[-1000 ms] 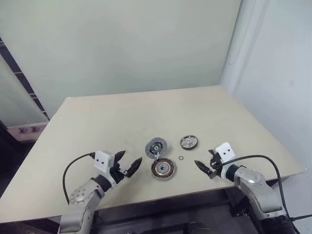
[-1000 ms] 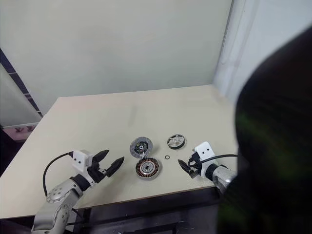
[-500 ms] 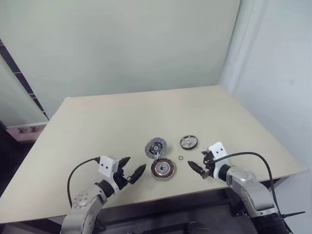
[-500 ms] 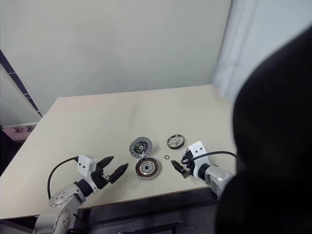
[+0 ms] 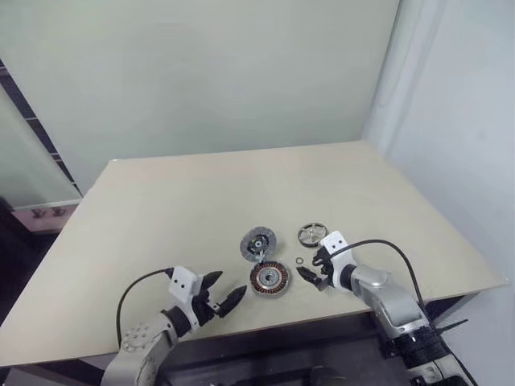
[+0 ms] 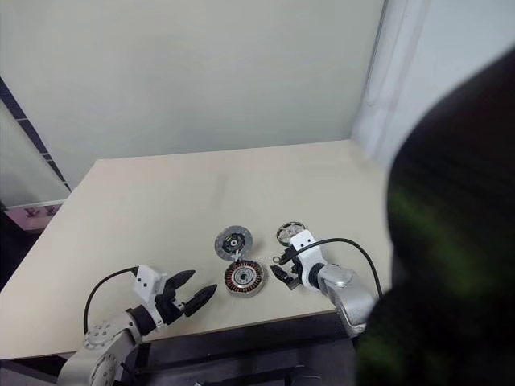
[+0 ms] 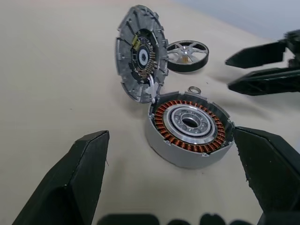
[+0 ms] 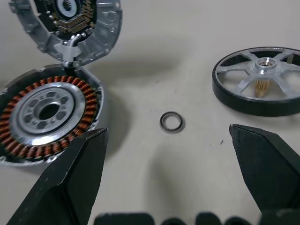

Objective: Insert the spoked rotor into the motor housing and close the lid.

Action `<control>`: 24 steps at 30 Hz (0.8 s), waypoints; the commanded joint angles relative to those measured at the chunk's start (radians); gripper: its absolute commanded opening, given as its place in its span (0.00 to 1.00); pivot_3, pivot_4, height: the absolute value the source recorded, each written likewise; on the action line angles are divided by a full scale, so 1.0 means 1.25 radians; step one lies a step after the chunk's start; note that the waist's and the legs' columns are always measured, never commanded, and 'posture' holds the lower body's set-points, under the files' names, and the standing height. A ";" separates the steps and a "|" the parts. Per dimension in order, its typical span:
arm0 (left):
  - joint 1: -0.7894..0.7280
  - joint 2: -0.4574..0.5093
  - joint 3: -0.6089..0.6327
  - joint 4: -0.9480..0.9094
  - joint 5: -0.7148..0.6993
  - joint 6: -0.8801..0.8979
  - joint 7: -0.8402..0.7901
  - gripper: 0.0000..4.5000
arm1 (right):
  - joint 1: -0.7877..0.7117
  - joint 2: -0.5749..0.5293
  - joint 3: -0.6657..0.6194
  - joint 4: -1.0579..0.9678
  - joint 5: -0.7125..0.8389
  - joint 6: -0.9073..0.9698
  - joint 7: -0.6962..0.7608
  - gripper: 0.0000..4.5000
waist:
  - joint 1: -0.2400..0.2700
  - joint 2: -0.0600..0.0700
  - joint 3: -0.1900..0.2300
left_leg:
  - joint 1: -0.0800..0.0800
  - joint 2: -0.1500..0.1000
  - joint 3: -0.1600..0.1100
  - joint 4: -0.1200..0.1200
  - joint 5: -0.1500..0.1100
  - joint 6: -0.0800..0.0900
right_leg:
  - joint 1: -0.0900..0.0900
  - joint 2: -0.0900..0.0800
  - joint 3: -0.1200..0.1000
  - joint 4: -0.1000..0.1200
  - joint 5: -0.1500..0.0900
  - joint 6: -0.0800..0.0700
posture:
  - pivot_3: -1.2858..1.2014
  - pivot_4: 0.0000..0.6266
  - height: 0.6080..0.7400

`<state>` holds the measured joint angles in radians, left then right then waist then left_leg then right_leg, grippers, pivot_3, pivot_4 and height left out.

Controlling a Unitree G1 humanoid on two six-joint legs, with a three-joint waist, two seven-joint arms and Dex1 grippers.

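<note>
Both grippers stand with fingers apart and empty: right gripper [image 5: 308, 276] beside the small ring [image 8: 171, 121], left gripper [image 5: 223, 296] near the table [image 5: 161, 209] front edge. Motor housing [image 5: 269, 278] lies windings up, ready to receive. Lid [image 5: 257, 242] stands tilted open, joined at the housing rim. Spoked rotor [image 5: 312, 234] lies flat behind the right gripper, with open tabletop around it.

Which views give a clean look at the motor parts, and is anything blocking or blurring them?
Right eye view: a dark blurred mass covers its right side. Left eye view: unobstructed, parts small. Both wrist views: housing, lid, spoked wheel and ring sharp, soft shadows.
</note>
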<state>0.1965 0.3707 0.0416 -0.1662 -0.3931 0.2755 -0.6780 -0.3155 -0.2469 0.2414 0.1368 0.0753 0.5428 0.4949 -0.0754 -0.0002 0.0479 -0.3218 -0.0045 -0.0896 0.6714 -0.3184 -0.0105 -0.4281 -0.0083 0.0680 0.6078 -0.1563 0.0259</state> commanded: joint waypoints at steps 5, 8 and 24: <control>-0.017 0.006 -0.014 -0.032 0.001 -0.011 -0.006 0.99 | -0.072 0.031 -0.003 0.132 -0.032 -0.106 -0.012 1.00 | 0.000 0.000 0.000 | 0.000 0.000 0.000 0.000 0.000 0.000 | 0.000 0.000 0.000 0.000 0.000 0.000 | 0.52 0.00 1.00; -0.017 0.006 -0.016 -0.028 0.003 -0.017 -0.008 0.99 | -0.092 0.041 -0.005 0.188 -0.038 -0.136 -0.010 1.00 | 0.000 0.000 0.000 | 0.000 0.000 0.000 0.000 0.000 0.000 | 0.000 0.000 0.000 0.000 0.000 0.000 | 0.52 0.00 1.00; -0.008 0.007 -0.015 -0.018 0.009 -0.045 -0.016 0.99 | -0.159 0.098 -0.007 0.382 -0.061 -0.240 -0.006 1.00 | -0.007 0.000 0.000 | 0.000 0.000 -0.001 0.000 0.000 0.000 | 0.000 0.001 0.001 0.001 0.000 0.000 | 0.52 0.00 1.00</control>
<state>0.1933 0.3730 0.0170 -0.1662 -0.3834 0.2428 -0.6925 -0.4798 -0.1304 0.2465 0.6222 0.0032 0.2715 0.4830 -0.0847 0.0003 0.0478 -0.3214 -0.0045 -0.0903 0.6709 -0.3184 -0.0104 -0.4281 -0.0074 0.0695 0.6086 -0.1561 0.0260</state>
